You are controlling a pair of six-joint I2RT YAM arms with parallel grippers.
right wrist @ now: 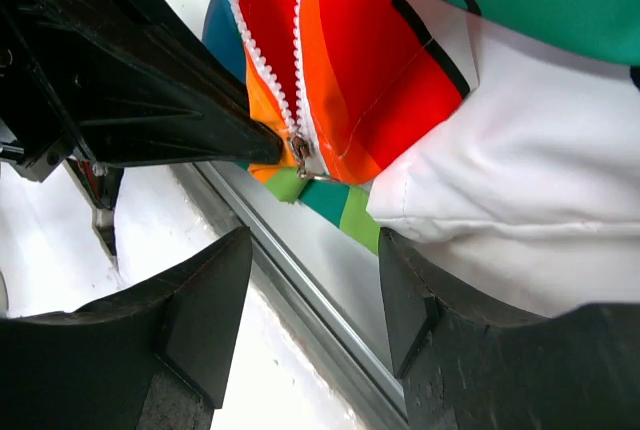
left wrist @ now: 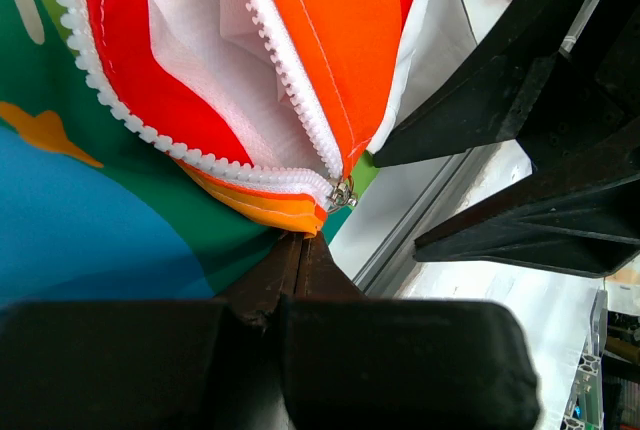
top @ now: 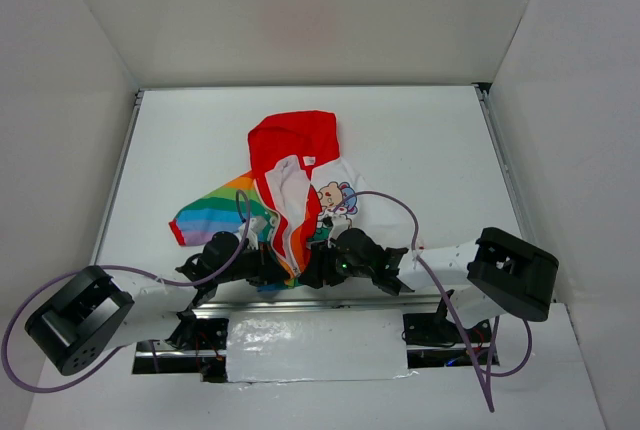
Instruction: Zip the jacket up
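Note:
The jacket [top: 300, 180] lies on the white table, red hood far, rainbow side left, cartoon print right, front open in a V. Its bottom hem reaches the near edge. My left gripper [top: 283, 268] is shut, its tips [left wrist: 300, 242] pinching the orange hem just under the zipper slider [left wrist: 343, 193]. The white zipper teeth [left wrist: 150, 135] spread apart above the slider. My right gripper [top: 320, 268] is open and empty in the right wrist view [right wrist: 315, 285], just below the slider [right wrist: 299, 150], with the white fabric [right wrist: 520, 180] resting against its right finger [right wrist: 425, 300].
A metal rail [right wrist: 300, 285] runs along the table's near edge under both grippers. The right gripper's black fingers [left wrist: 500, 100] show close on the right of the left wrist view. White walls enclose the table. Purple cables [top: 400, 205] loop above the arms.

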